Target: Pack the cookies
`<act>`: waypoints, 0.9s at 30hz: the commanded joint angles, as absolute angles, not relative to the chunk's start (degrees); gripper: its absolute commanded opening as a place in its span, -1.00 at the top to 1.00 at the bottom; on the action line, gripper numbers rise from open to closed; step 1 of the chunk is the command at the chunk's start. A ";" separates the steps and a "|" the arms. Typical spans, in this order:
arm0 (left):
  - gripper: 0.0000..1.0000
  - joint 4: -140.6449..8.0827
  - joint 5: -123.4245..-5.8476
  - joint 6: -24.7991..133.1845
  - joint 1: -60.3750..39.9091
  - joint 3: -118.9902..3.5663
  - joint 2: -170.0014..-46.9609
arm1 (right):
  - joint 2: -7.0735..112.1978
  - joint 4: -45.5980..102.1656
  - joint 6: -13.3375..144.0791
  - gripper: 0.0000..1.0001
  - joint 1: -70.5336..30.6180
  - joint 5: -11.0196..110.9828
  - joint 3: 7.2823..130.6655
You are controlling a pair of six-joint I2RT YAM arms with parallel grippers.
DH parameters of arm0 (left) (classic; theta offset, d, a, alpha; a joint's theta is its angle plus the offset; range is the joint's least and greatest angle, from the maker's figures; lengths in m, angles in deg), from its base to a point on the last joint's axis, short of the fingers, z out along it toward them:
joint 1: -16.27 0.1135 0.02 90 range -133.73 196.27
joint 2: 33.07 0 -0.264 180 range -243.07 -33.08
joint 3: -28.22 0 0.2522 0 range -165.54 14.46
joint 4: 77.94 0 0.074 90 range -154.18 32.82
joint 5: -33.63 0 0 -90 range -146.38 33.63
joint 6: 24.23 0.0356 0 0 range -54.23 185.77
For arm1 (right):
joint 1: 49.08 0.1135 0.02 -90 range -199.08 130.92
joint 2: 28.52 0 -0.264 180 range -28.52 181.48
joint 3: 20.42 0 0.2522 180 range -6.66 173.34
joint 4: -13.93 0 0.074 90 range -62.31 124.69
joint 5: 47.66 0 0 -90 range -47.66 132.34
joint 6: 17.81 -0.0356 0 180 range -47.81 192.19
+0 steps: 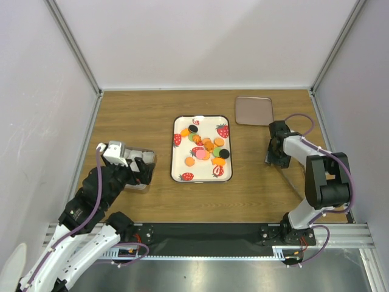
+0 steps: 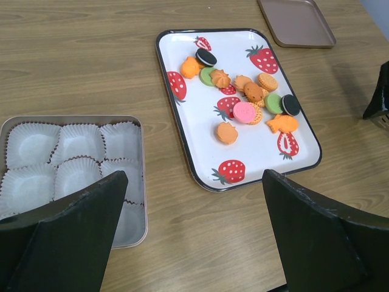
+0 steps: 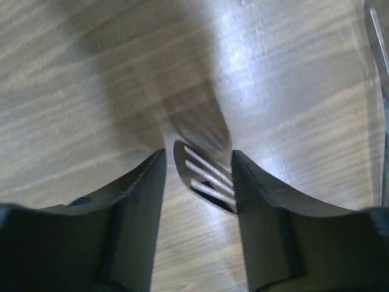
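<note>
The cookies [image 1: 205,147] lie in a loose pile on a white strawberry-print tray [image 1: 176,176] at the table's middle. In the left wrist view the cookies [image 2: 252,100] are mostly orange, with pink, green and black ones, on the tray [image 2: 200,134]. My left gripper [image 1: 138,170] is open and empty, and in the top view the left gripper [image 2: 194,175] hangs over the tin. My right gripper [image 1: 275,155] is low at the right. In its own view the right gripper [image 3: 197,155] stands open around the head of a slotted metal utensil [image 3: 206,176].
A silver tin [image 2: 143,182] lined with empty white paper cups [image 2: 79,143] sits at the left, partly under my left gripper. It also shows in the top view [image 1: 149,159]. A flat brown lid [image 1: 253,110] lies at the back right, and shows in the left wrist view [image 2: 296,22].
</note>
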State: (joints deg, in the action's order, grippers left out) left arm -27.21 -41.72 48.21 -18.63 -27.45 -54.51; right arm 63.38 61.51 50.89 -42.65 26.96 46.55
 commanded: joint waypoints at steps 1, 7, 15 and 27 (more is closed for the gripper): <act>-1.00 -29.20 -41.78 47.49 -19.33 -27.03 -55.40 | 65.34 58.89 52.06 -0.01 -42.41 26.43 49.33; -1.00 -29.11 -41.78 47.40 -19.33 -27.03 -55.75 | 67.89 58.28 52.15 0.44 -42.49 26.52 52.04; -1.00 -29.11 -41.70 47.40 -19.33 -27.03 -56.28 | 75.35 58.19 52.15 0.82 -42.58 26.87 60.12; -1.00 -29.02 -41.43 47.31 -19.42 -26.94 -56.63 | 84.86 60.12 51.10 0.63 -43.28 28.46 72.26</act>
